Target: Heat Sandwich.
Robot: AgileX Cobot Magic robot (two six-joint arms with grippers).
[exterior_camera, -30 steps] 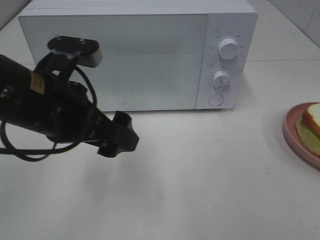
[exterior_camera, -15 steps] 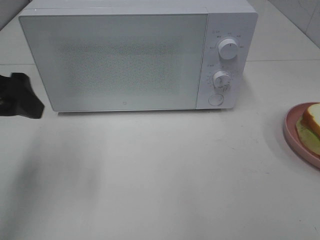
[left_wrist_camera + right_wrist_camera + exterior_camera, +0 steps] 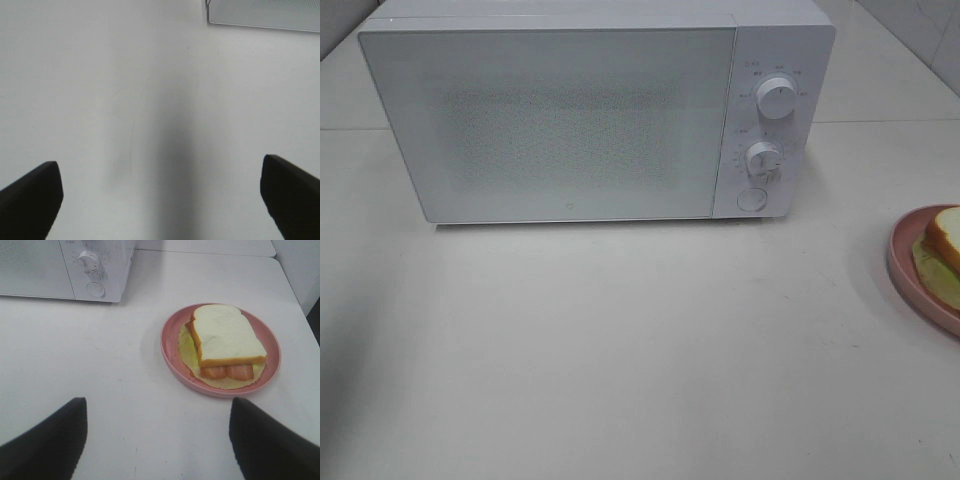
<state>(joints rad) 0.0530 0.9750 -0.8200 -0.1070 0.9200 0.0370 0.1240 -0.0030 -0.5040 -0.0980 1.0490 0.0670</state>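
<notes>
Exterior high view gives me the white microwave (image 3: 595,110) with its door shut, standing at the back of the white table (image 3: 640,360), and only a sliver of the pink plate (image 3: 910,270) cut off at the right edge; neither arm shows in it. I read the closed door as the first obstacle, since the sandwich (image 3: 226,340) cannot go in until it is opened.

From the right wrist view I get what the overhead hides: the whole sandwich lies flat on its plate, white bread over lettuce and reddish filling, well apart from the microwave's dials. My right gripper (image 3: 157,440) hangs short of the plate, jaws spread and holding nothing.

Left wrist view shows the left gripper (image 3: 162,197) also spread wide and empty over bare table, with just a bottom corner of the microwave in sight.
</notes>
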